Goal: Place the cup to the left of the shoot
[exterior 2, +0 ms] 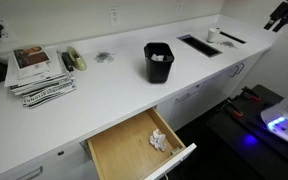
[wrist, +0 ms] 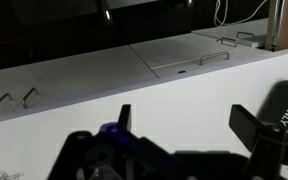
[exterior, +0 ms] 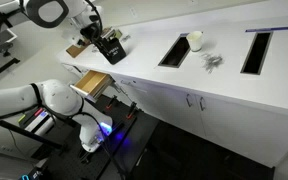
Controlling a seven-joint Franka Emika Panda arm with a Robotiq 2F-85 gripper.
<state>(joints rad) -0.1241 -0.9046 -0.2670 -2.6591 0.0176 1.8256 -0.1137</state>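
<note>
While pincer (wrist: 184, 115) wide open, empty: cup (exterior: 195, 40) by chute slot (exterior: 174, 50), blk bin (exterior 2: 158, 62) nearby.

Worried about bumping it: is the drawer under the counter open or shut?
Open. In an exterior view the drawer is pulled out, and its wooden inside shows, with crumpled white paper in it.
</note>
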